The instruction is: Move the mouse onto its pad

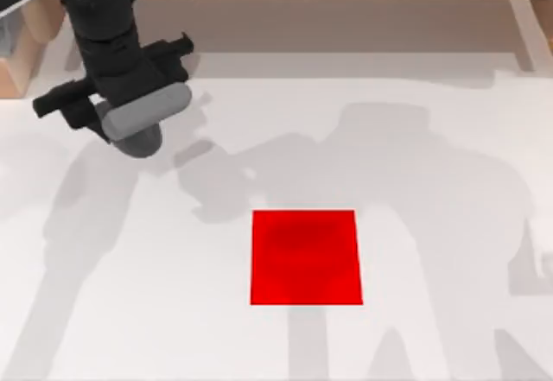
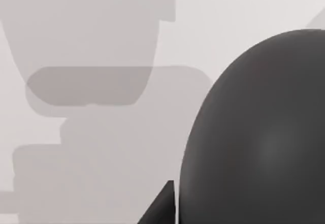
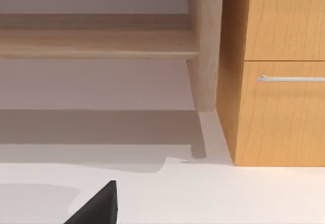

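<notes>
Top view: left gripper [image 1: 138, 130] up at far left, mouse [image 1: 143, 122] with it.
Mouse hangs grey under the black bar, well apart from the pad [image 1: 305, 257], which lies bare mid-table. Looks carried off the table for a move across. Fingers appear clamped on it, though the pads are hidden. Right arm parked.

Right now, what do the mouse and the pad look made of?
Mouse: smooth grey, probably matte plastic; soft sheen on its rounded shell in the left wrist view, held under the left gripper.
Pad: flat, uniform bright red, no texture or visible thickness; could be rubber or fabric, cannot tell.
</notes>
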